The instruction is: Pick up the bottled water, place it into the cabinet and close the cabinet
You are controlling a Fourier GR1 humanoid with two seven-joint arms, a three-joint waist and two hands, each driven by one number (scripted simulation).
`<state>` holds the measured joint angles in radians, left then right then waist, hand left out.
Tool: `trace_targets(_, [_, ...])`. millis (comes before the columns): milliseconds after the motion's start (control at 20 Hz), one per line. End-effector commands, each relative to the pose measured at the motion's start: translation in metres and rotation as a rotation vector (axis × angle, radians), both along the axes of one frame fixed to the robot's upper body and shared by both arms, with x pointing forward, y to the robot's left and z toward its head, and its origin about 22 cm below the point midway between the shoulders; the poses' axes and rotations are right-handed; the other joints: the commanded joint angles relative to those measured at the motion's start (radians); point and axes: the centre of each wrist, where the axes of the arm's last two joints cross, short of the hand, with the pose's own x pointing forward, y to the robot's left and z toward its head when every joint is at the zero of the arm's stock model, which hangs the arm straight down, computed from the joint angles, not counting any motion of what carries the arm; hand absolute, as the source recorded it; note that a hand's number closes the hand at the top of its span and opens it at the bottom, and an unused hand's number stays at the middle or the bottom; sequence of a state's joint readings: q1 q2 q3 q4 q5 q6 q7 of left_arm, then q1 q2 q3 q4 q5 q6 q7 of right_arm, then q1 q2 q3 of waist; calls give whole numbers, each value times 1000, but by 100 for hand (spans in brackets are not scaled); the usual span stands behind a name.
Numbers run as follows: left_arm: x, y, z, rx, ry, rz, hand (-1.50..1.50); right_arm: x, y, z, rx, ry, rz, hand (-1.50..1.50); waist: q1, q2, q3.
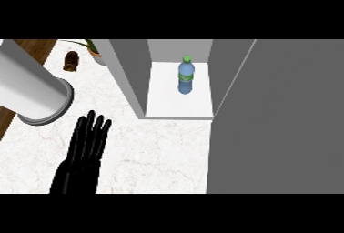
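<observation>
I see the bottled water (186,77) standing upright inside the cabinet (168,105), with my left hand (84,150) flat-fingered and holding nothing over the bench (158,157). The bottle looks light, smooth and tippy (tall, narrow base), so I'd take it mid-body. The door (282,113) looks open.

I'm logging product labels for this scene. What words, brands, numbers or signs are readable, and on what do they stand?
No text can be read anywhere.
bottled water: a green band round its middle, too small to show any letters.
cabinet: plain grey walls, no marks.
counter: marbled top, no writing.
left hand: plain black, no marks.
</observation>
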<state>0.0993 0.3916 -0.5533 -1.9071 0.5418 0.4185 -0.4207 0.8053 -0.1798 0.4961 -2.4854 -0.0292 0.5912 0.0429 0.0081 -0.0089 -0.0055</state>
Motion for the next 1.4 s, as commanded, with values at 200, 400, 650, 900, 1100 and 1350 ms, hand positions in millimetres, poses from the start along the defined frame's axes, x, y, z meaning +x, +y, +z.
trace_targets(200, [-17, 32, -5, -11, 8, 38, -150, 3, 35, 41, -38, -193, 64, 150, 16, 0, -3])
trace_targets(400, [-24, 34, -6, 5, 14, 45, -150, 8, 44, 48, -71, -222, 108, 150, 19, -2, -4])
trace_targets(650, [-20, 52, -4, -9, 8, 44, -150, 21, 60, 52, -94, -266, 118, 150, 13, -4, -7])
trace_targets(900, [-27, 64, 1, -17, -8, 37, -150, 36, 80, 50, -113, -279, 138, 150, 26, -2, -7])
trace_targets(1100, [-27, 75, 4, -15, -9, 35, -150, 42, 87, 53, -157, -292, 133, 150, 25, -3, -8])
trace_targets(1350, [-36, 72, 7, -27, -7, -4, -150, 54, 94, 50, -181, -293, 138, 150, 45, 0, -6])
